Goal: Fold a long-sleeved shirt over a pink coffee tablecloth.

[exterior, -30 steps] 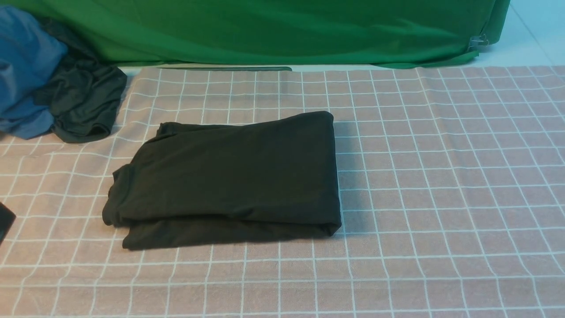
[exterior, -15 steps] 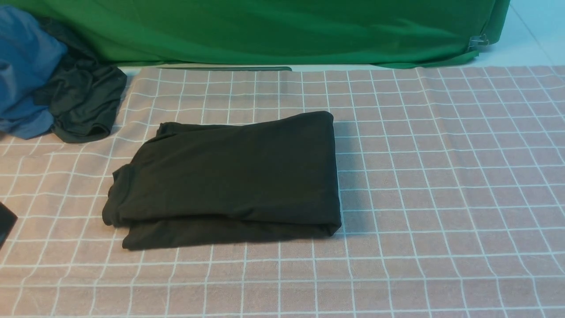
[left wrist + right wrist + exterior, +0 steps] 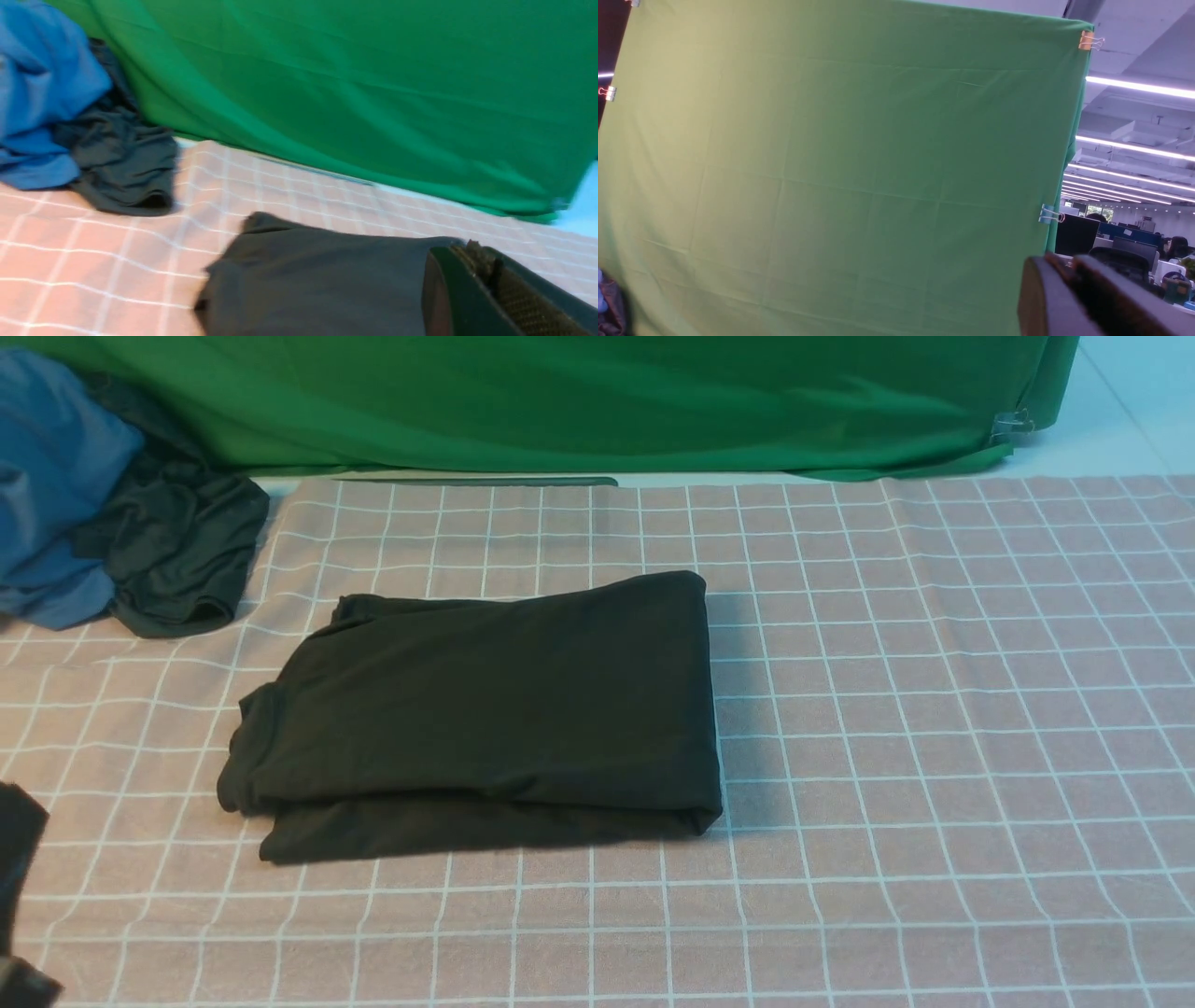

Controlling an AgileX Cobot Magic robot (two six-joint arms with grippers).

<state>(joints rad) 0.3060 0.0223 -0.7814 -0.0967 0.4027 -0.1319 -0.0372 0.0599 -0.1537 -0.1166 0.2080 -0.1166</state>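
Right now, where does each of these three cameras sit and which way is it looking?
Front view: between the arms, looking forward and down at the folded long-sleeved shirt on the pink coffee tablecloth; a dark bit of the left arm shows.
Left wrist view: low over the cloth, facing the shirt; its shut fingers show.
Right wrist view: raised, facing the green cloth; its fingers show.
Shared: all three see the green cloth.

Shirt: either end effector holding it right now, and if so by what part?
Nothing is held. The shirt lies folded on the tablecloth. The left end effector is shut and empty; the right end effector faces the green cloth, gripping nothing.
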